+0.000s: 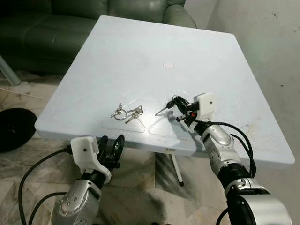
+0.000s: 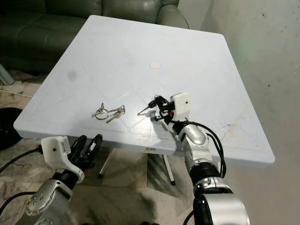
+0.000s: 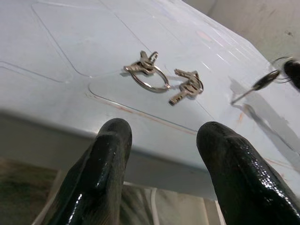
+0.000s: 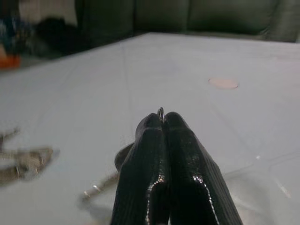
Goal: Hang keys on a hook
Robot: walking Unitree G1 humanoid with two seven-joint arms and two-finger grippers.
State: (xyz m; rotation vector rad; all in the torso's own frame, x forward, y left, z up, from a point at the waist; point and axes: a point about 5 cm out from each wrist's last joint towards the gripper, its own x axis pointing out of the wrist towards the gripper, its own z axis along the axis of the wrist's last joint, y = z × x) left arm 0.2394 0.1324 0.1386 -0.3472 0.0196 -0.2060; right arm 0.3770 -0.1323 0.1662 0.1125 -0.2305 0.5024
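Keys lie on the white table [image 1: 140,51]. One bunch, silver keys on a ring [image 1: 127,113], rests near the front edge. My right gripper [image 1: 179,108] is shut on a second key ring [image 4: 161,112], just above the tabletop; its black-headed key [image 1: 163,109] hangs down with its tip by the surface. My left gripper [image 1: 111,146] is open, in front of the table's front edge, pointing at the silver keys [image 3: 161,79]. No hook is in sight.
A dark green sofa [image 1: 70,23] stands behind the table. A round black object [image 1: 14,126] sits on the marble floor at the left. A pale wall [image 1: 267,47] runs along the right. A small round mark [image 1: 168,65] sits mid-table.
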